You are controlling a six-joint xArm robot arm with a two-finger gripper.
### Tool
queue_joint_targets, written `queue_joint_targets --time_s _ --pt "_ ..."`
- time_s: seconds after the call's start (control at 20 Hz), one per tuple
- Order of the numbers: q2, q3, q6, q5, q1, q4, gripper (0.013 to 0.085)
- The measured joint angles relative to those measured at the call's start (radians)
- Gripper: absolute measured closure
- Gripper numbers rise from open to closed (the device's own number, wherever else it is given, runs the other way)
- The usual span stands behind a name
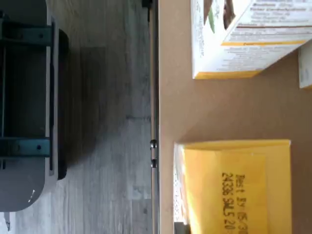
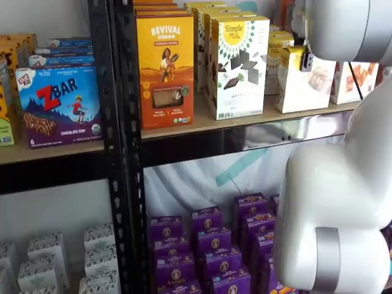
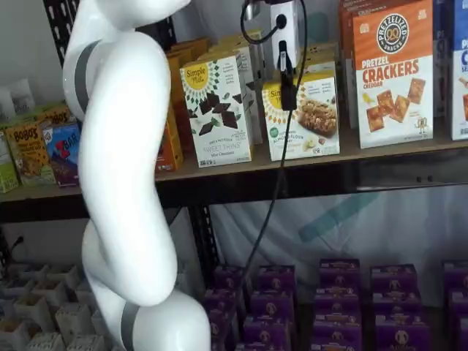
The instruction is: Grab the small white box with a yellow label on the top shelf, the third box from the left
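Item 1. White xArm (image 3: 124,183): nearest the lens and largest in frame, standing between the cameras and the rack.

Item 2. Shelf (image 3: 380,150): tan board with a shiny front rail, carrying the cartons.

Item 3. Simple Mills Sweet Thins carton (image 3: 216,110): tall, just beside the target.

Item 4. Pretzel Crackers carton (image 3: 391,73): tall, just beside the target on its other flank.

Item 5. Small white box (image 3: 311,117): stood at the front of the shelf between items 3 and 4. Its yellow top filled part of the wrist view.

Item 6. Tool (image 3: 287,99): hung in front of the small white box with a cable beside it. It showed side-on, so released or clenched could not be told.

Handling note, as a judgement: the fingers should be spread before the approach and centred on the yellow top. They should close on the flanks, clear of both tall neighbours. The box should then be drawn straight out over the rail.
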Motion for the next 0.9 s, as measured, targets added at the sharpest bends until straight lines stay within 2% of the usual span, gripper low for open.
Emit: queue_joint_targets --time_s 0.9 --pt "-0.049 0.019 -0.001 0.049 -0.007 0.016 0.0650"
